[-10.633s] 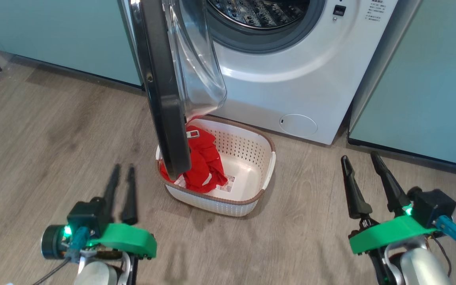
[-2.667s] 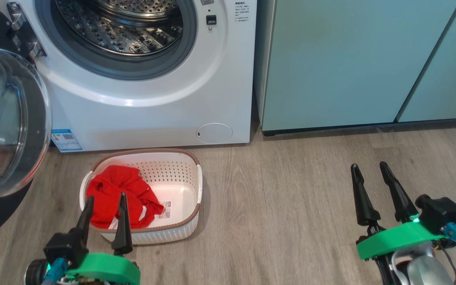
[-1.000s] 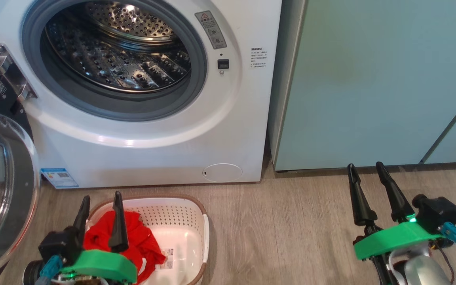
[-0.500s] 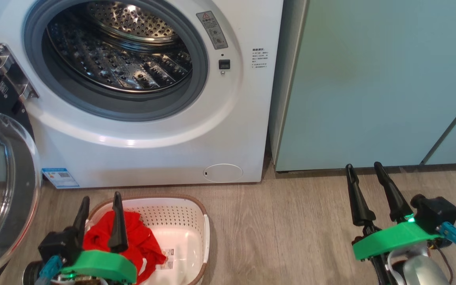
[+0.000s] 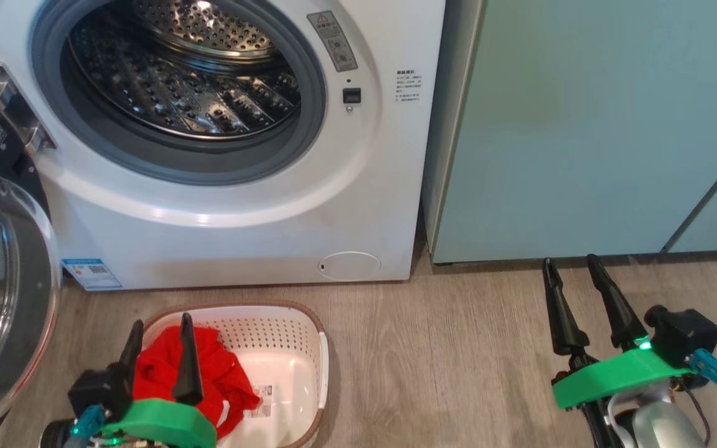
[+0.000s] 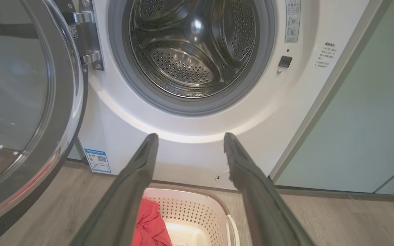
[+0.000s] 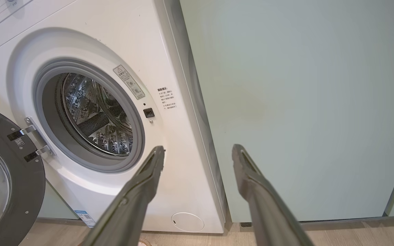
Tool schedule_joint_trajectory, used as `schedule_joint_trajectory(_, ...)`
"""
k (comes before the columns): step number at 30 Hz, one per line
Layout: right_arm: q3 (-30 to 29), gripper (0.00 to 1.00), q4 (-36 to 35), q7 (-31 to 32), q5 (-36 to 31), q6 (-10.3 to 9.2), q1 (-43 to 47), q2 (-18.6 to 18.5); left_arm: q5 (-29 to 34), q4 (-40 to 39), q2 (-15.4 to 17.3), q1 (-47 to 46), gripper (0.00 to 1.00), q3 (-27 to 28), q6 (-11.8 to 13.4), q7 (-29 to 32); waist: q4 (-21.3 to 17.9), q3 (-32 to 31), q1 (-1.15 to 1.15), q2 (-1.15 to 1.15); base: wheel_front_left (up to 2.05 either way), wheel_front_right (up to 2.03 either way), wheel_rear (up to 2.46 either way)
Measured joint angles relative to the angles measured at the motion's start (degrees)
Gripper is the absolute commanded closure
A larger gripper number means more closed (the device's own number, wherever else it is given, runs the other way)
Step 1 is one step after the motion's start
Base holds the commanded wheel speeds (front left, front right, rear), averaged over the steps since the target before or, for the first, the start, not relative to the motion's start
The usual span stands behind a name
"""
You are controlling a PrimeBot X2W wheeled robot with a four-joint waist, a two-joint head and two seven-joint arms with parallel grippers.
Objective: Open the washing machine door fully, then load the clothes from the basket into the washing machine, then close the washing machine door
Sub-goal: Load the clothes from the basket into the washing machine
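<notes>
The washing machine point(image 5: 221, 205) stands with its steel drum point(image 5: 184, 81) bare. The washing machine door point(image 5: 4, 298) is swung wide to the left on its hinge, as the left wrist view also shows point(image 6: 65, 102). On the floor before the machine sits the basket point(image 5: 316, 348), with the red clothes point(image 5: 215, 373) piled in its left half. My left gripper point(image 5: 161, 323) hovers open above the clothes with nothing between its fingers. My right gripper point(image 5: 570, 262) is open and empty, well above the floor far to the right, pointing at the cabinets.
Pale teal cabinets point(image 5: 582, 124) stand against the machine's right side. A small round white flap point(image 5: 349, 266) sits low on the machine's front. Bare wooden floor point(image 5: 445, 361) lies between the basket and my right gripper.
Over the last second the head view has shifted slightly and both grippers have stayed open and almost still. Since the oldest frame the door has swung from half open to wide open.
</notes>
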Motion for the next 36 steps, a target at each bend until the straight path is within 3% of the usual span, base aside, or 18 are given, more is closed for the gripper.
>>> schedule_joint_trajectory(9,0.99,0.00,-0.18,0.00,-0.02,0.00,-0.40,0.00,3.33,7.55,0.00,-1.26,0.00,-0.01,1.54,0.01,-0.74,4.53,0.00,0.00,0.00,0.00,0.00)
schedule_joint_trajectory(17,2.02,0.00,-1.78,0.00,-0.69,0.00,-6.92,0.00,4.70,22.30,-0.04,-14.46,0.00,3.58,1.35,0.02,-1.88,14.23,0.00,0.00,0.00,0.00,0.00)
schedule_joint_trajectory(25,3.18,0.00,-3.08,0.00,-0.56,0.00,-10.48,0.00,3.49,40.31,3.14,-26.41,0.00,9.05,1.57,0.02,-4.41,24.85,0.00,0.00,0.00,0.00,0.00)
schedule_joint_trajectory(36,3.97,0.00,-4.44,-0.15,2.09,0.00,-15.13,0.00,3.22,55.31,10.29,-39.49,0.00,10.90,1.47,0.02,-8.95,36.69,0.01,-0.01,0.00,0.00,0.00)
